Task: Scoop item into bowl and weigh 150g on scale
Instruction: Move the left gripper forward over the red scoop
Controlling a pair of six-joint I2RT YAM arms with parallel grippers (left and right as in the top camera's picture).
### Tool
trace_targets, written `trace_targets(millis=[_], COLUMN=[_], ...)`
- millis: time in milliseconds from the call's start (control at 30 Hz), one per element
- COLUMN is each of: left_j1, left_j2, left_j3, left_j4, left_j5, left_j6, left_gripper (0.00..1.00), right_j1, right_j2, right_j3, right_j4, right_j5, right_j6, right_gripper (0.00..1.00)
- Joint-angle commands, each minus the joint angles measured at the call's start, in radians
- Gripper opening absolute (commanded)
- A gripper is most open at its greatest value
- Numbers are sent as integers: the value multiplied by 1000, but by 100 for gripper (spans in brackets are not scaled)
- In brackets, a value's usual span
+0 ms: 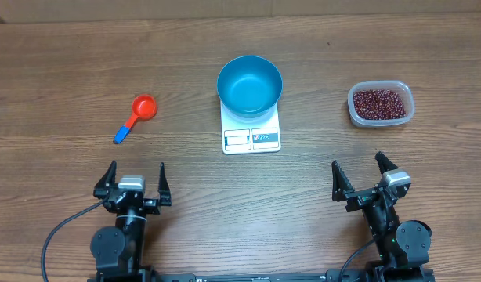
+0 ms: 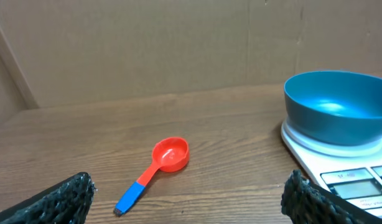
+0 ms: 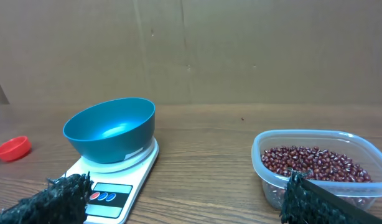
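An empty blue bowl (image 1: 250, 84) (image 2: 337, 106) (image 3: 110, 129) stands on the white scale (image 1: 252, 136) (image 2: 359, 180) (image 3: 110, 186) at the table's middle. Dark red-brown beans (image 1: 378, 100) (image 3: 315, 163) fill a clear plastic tub (image 1: 381, 104) (image 3: 269, 165) at the right. A red-orange scoop with a blue handle (image 1: 136, 116) (image 2: 157, 168) lies on the wood at the left. Near the front edge, my left gripper (image 1: 135, 182) (image 2: 188, 202) stands open and empty below the scoop. Open and empty too, my right gripper (image 1: 364, 176) (image 3: 185, 199) is below the tub.
The wooden table (image 1: 68, 70) carries nothing else. A brown cardboard wall (image 2: 147, 50) (image 3: 241, 50) stands behind the table's far edge. Black cables (image 1: 56, 235) trail from the arm bases at the front.
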Motion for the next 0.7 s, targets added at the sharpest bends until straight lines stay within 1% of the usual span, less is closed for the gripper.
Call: trace_targets(millis=[0, 133, 233, 467, 667], left_j1=[9, 9, 9, 9, 9], left_j2=[80, 192, 297, 566, 780], left_j3=[92, 172, 245, 463, 681], left_j4=[1, 0, -25, -159, -322], left_j5=[2, 3, 33, 99, 136], left_j6=[-21, -21, -22, -21, -21], left_gripper=[100, 100, 100, 100, 100], right_j1=[8, 8, 8, 8, 8], right_j2=[-11, -11, -11, -11, -11], right_j3=[-11, -11, -11, -11, -11], right_j4=[3, 3, 3, 3, 3], right_j5=[7, 7, 7, 7, 7], right_j6=[0, 0, 0, 0, 0], right_gripper=[100, 100, 100, 100, 100])
